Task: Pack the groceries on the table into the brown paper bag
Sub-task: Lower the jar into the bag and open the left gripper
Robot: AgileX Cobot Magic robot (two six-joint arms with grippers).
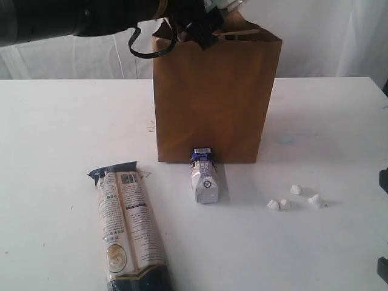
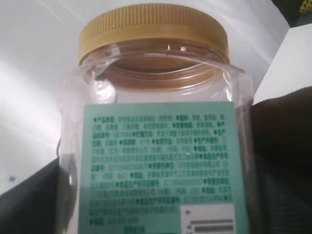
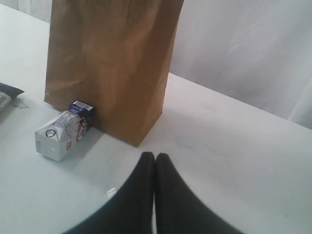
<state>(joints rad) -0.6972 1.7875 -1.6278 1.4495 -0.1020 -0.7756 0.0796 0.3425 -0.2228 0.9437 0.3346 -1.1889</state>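
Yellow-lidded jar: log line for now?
left gripper holds yellow-lidded jar | over brown paper bag | right gripper shut, empty | carton, packet unpacked

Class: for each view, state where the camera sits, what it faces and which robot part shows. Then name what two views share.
Exterior: off the arms, looking across the table at the bag; left arm hangs over it.
Left wrist: on that arm, close on the jar between dark fingers.
Right wrist: low over the table, facing bag and carton; shut claw shows.
Shared: exterior and right wrist both show bag and carton.
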